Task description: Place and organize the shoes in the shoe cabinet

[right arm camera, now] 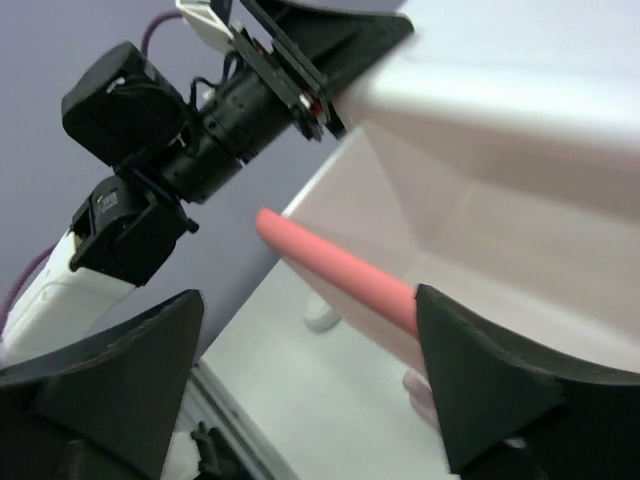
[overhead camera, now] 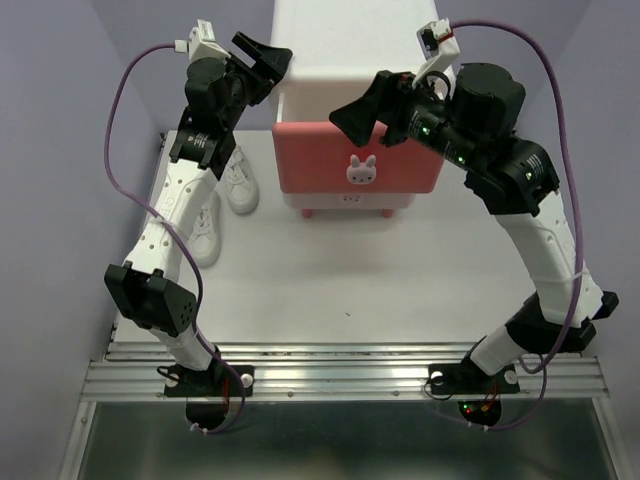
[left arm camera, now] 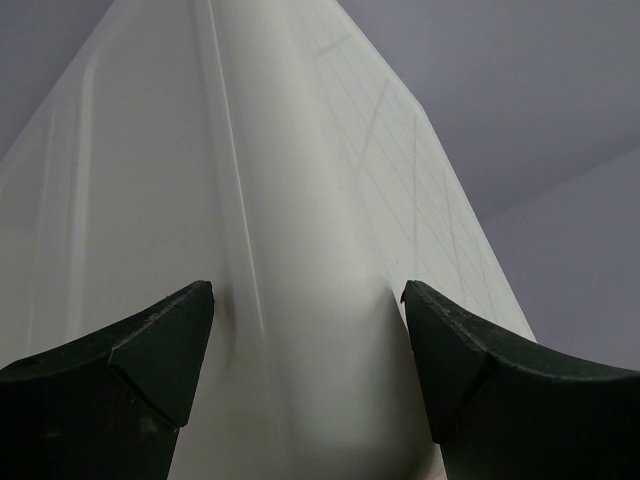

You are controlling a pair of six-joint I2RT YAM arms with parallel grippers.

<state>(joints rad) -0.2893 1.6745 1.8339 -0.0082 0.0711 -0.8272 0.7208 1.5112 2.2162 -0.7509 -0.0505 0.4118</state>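
The shoe cabinet [overhead camera: 355, 40] stands at the back of the table, white on top, with its pink drawer [overhead camera: 360, 160] pulled out; a bunny knob [overhead camera: 362, 171] shows on the front. Two white shoes [overhead camera: 240, 178] [overhead camera: 205, 228] lie on the table left of it. My left gripper [overhead camera: 268, 58] is open against the cabinet's top left corner, whose white corner [left arm camera: 300, 200] fills the gap between the fingers. My right gripper [overhead camera: 362, 108] hangs open over the drawer. Its view shows the drawer's pink front edge [right arm camera: 340, 270] and a white shoe's toe [right arm camera: 322, 315] beyond.
Purple walls close in the left, right and back. A metal rail [overhead camera: 340, 372] carrying both arm bases runs along the near edge. The left arm [right arm camera: 150, 110] shows across the right wrist view.
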